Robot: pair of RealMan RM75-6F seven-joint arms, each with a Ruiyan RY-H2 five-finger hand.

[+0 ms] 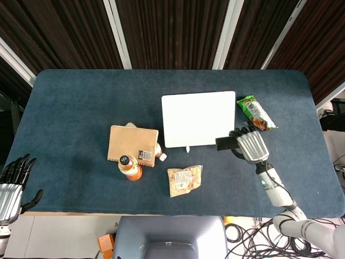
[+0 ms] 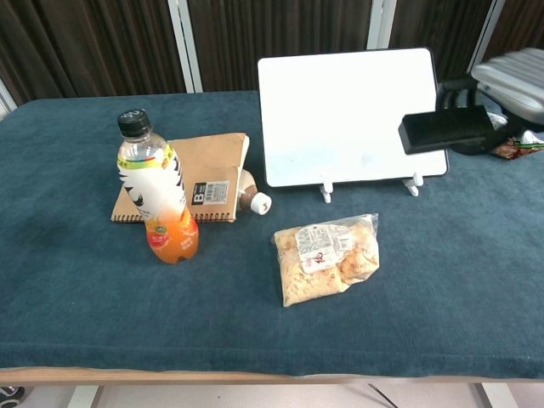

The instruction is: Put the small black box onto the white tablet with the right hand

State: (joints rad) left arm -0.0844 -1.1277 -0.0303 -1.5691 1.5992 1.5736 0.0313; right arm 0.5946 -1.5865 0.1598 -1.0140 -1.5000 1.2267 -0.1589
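Observation:
The white tablet (image 1: 198, 118) (image 2: 352, 114) lies on small white feet in the middle of the blue table. My right hand (image 1: 249, 145) (image 2: 513, 79) grips the small black box (image 1: 225, 143) (image 2: 442, 132) and holds it in the air at the tablet's near right corner. In the chest view the box overlaps the tablet's lower right edge. My left hand (image 1: 12, 183) hangs off the table's near left corner, fingers spread and holding nothing.
A brown notebook (image 1: 132, 144) (image 2: 200, 177) with an orange drink bottle (image 1: 130, 167) (image 2: 155, 197) lies left of the tablet. A clear snack bag (image 1: 184, 179) (image 2: 327, 256) sits in front. A green snack packet (image 1: 256, 113) (image 2: 513, 146) lies to the right.

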